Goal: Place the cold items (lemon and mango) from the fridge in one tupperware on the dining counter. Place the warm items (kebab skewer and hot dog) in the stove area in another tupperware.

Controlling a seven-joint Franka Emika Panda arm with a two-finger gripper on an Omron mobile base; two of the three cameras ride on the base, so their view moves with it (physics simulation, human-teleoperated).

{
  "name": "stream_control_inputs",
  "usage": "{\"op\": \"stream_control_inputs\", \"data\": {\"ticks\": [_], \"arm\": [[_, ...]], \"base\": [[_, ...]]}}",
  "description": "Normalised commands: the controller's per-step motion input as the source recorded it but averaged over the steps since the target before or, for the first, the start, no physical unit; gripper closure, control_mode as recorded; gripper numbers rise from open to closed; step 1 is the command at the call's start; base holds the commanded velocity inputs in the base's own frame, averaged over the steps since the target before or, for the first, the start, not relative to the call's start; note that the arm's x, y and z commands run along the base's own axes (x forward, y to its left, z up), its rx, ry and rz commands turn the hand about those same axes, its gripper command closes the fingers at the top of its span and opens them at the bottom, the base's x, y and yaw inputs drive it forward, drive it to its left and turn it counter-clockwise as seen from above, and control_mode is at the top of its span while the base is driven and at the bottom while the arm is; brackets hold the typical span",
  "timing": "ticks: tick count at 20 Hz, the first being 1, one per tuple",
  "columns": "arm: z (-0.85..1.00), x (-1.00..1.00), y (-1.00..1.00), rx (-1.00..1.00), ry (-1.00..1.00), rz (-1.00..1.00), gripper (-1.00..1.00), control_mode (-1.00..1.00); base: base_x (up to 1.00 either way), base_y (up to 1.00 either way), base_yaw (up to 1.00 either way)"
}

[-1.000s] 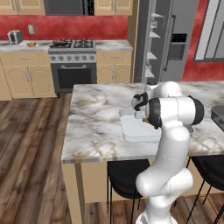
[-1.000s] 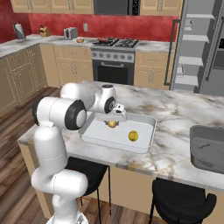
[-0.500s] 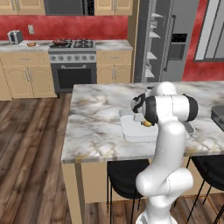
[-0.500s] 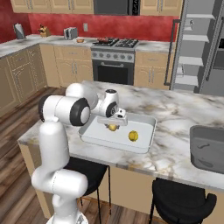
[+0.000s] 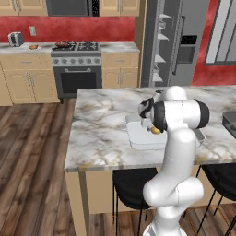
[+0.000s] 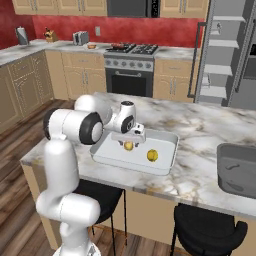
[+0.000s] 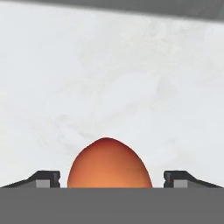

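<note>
The marble-topped bench [image 6: 200, 125] is carrying a shallow white tupperware [image 6: 165, 162] near its front edge, and a dark tupperware is sitting further along it.

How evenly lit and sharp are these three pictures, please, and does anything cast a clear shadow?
Left base view: flat, even rendered light, sharp throughout, with no glare on the marble counter. Right base view: equally even; the tupperware floor is pale, and any shadows under the lemon and mango are too small to judge. Hand view: the mango is softly shaded against a washed-out white floor, with faint mottling.
</note>
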Motion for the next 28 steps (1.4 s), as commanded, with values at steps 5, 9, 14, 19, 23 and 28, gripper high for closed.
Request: {"op": "stream_control_inputs", "data": {"ticks": [5, 9, 14, 19, 23, 28], "arm": [[0.94, -0.4, 0.16, 0.0, -0.03, 0.0, -1.0, -1.0], [1.0, -0.9, 0.26, 0.0, -0.06, 0.0, -1.0, -1.0], [0.98, -1.0, 0.55, 0.0, -0.05, 0.0, -1.0, -1.0], [0.99, -1.0, 0.61, 0.0, -0.06, 0.0, -1.0, -1.0], [1.0, -1.0, 0.31, 0.0, 0.0, -0.04, -1.0, -1.0], [0.66, -1.0, 0.1, 0.0, -0.02, -0.01, -1.0, -1.0]], "base": [[0.0, 0.0, 0.0], [0.0, 0.0, 0.0], [0.0, 0.0, 0.0], [0.0, 0.0, 0.0], [0.0, 0.0, 0.0], [0.0, 0.0, 0.0]]}}
